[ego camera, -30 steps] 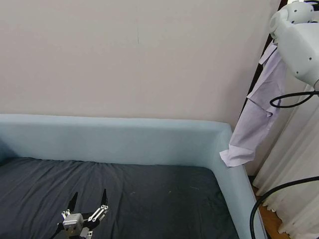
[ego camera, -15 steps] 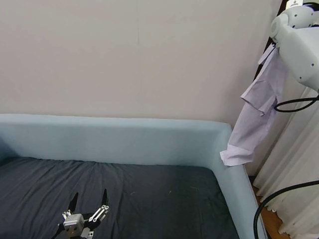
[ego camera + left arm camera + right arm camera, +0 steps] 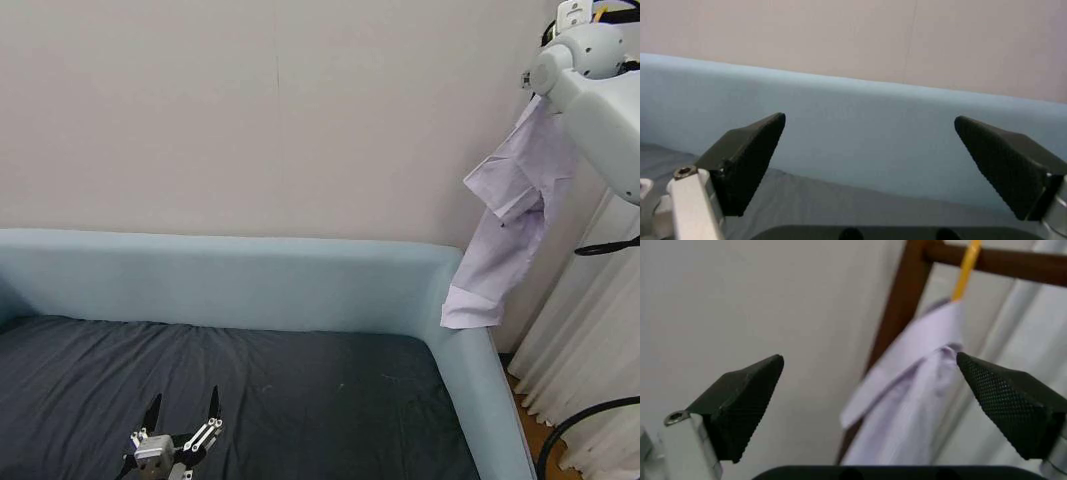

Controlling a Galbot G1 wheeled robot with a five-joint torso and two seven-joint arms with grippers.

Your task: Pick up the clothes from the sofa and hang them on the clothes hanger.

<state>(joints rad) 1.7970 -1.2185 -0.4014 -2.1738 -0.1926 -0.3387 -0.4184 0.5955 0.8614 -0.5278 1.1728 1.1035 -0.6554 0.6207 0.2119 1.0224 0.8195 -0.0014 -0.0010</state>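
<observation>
My left claw [image 3: 184,398] is spread wide, low over the dark seat [image 3: 320,385] near the front edge of the sofa [image 3: 482,390], facing the pale blue backrest [image 3: 250,280]. My right claw [image 3: 868,362] is raised beyond the sofa's right rear corner, fingers spread, apart from the shirt [image 3: 510,225]. The shirt hangs from a yellow hanger [image 3: 965,270] on a wooden rack [image 3: 897,315], with its hem at that corner.
</observation>
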